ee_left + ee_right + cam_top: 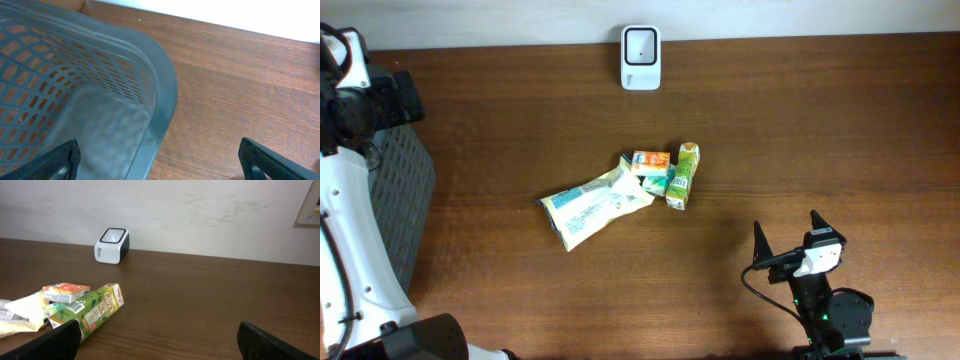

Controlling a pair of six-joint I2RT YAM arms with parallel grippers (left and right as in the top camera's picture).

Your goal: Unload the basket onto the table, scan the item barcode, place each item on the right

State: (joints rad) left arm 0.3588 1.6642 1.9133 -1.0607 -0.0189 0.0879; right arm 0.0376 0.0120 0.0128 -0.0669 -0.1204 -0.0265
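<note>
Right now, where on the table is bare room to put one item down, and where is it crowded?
Free: the wood between scanner and orange box; the wide stretch beside the green carton, toward the right gripper; the strip between basket and white bag. Crowded: the middle, where bag, box and carton lie together.

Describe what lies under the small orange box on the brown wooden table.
The small orange box appears to rest on a small teal-and-white packet, beside the crinkled white plastic pouch and the green tea carton. The packet's covered part, and anything else beneath, is hidden.
</note>
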